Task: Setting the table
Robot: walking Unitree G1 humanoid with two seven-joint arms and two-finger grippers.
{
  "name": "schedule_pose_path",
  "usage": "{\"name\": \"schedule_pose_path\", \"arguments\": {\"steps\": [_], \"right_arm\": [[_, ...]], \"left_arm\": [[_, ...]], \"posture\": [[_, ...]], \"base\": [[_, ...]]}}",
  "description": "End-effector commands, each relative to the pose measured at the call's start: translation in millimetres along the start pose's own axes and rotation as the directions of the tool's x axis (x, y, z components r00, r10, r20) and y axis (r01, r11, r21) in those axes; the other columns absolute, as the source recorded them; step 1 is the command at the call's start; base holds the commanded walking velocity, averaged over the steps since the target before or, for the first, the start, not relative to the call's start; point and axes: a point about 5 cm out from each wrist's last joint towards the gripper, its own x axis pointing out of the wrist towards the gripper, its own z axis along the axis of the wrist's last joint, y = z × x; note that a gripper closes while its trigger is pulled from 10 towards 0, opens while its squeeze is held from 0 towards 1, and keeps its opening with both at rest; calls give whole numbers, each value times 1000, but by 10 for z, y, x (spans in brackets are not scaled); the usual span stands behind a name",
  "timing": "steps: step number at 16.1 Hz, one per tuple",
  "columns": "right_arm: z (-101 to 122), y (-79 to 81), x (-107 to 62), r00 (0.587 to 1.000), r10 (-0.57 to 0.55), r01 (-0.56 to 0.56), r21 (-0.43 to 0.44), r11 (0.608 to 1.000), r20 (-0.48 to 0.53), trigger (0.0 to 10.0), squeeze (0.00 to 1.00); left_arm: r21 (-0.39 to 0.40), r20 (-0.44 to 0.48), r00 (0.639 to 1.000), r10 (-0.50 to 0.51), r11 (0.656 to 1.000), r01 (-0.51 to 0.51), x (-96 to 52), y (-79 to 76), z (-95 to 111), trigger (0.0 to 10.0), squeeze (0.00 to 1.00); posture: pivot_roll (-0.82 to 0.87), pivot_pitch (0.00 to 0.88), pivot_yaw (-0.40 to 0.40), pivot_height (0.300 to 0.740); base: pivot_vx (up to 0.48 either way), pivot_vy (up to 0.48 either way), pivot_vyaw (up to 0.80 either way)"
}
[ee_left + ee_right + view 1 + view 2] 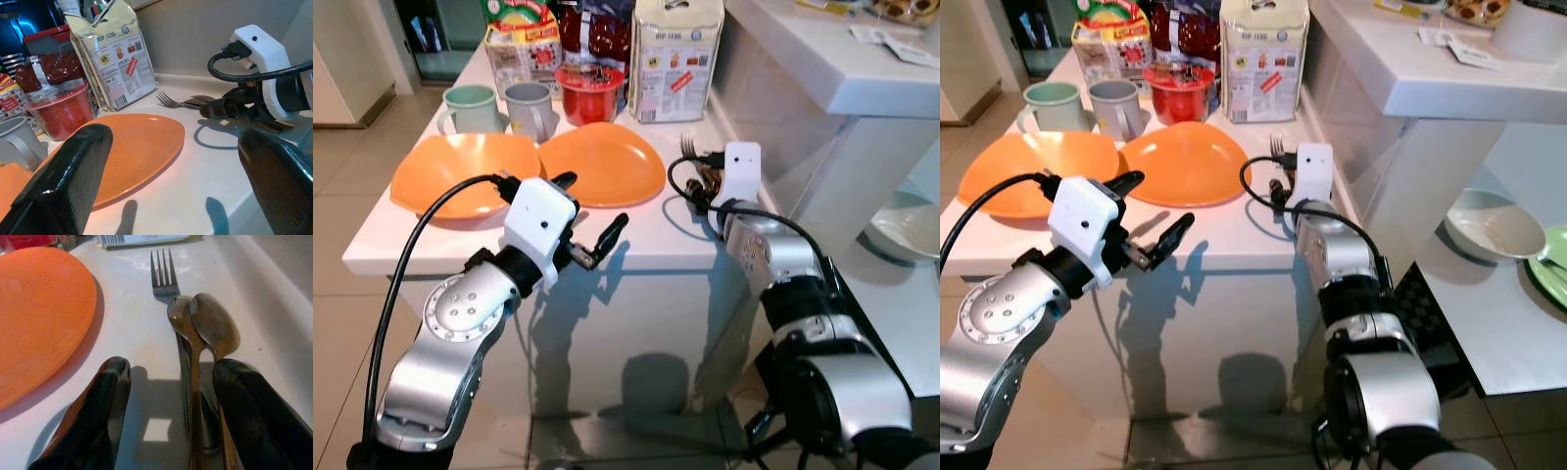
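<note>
Cutlery not yet laid; table barely set.

Fork (162,271) and two spoons (213,325) lie bunched beside the near plate (604,162), right gripper (168,418) spread open over them; left gripper (590,213) gapes empty at the table's (646,230) front edge. Cups (530,108) and packets (675,54) crowd behind the plate.

Bare table (646,230) lies between the orange plate (602,162) and the cutlery (195,333).

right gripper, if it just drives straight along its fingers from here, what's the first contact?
Most likely the cutlery: the right gripper is open over the table, with the spoons and fork lying between and ahead of its fingers. Beyond them stands the paper bag. Finger height above the handles is unclear.
</note>
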Motion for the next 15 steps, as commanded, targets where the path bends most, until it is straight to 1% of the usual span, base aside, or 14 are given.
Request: {"name": "schedule_pose_path", "arguments": {"steps": [1,2,4,5,6,7,8,9,13,15], "right_arm": [[30,-20,18,1000,20,-20,28,999,-18,10000,0],[-17,-13,30,998,41,-40,33,999,-48,10000,0],[-55,-11,39,996,53,-50,36,998,-71,10000,0],[-105,-14,40,993,63,-59,42,997,-96,7725,0],[-123,-17,40,992,64,-60,41,997,-104,5765,0],[-168,-29,40,990,66,-62,35,997,-128,1647,0],[-211,-48,41,986,68,-64,30,998,-150,0,0],[-249,-73,41,983,70,-68,20,997,-171,0,0],[-279,-105,39,979,72,-73,4,997,-193,0,0],[-269,-134,42,979,54,-62,-38,997,-195,0,0]], "left_arm": [[4,2,1000,-8,1000,8,0,-15,19,10000,0],[4,2,1000,-10,1000,10,1,-15,20,10000,0],[4,2,1000,-10,1000,10,1,-15,20,10000,0],[4,1,1000,-10,1000,10,0,-14,19,10000,0],[4,0,1000,-10,1000,10,0,-13,18,10000,0],[4,0,1000,-9,1000,9,-1,-12,18,10000,0],[3,0,1000,-10,1000,10,-1,-12,18,10000,0],[3,1,1000,-10,1000,10,-1,-12,18,10000,0],[3,3,1000,-10,1000,10,5,-16,24,10000,0],[3,4,1000,-11,1000,11,9,-14,25,10000,0]], "posture": [[64,0,-29,740],[63,0,-29,740],[63,0,-29,740],[65,0,-30,740],[65,0,-30,740],[65,0,-30,740],[65,0,-30,740],[65,0,-30,740],[66,0,-29,740],[65,0,-28,740]], "base": [[0,0,0],[0,0,0],[0,0,0],[0,0,0],[0,0,0],[0,0,0],[0,0,0],[0,0,0],[0,0,0],[0,0,0]]}}
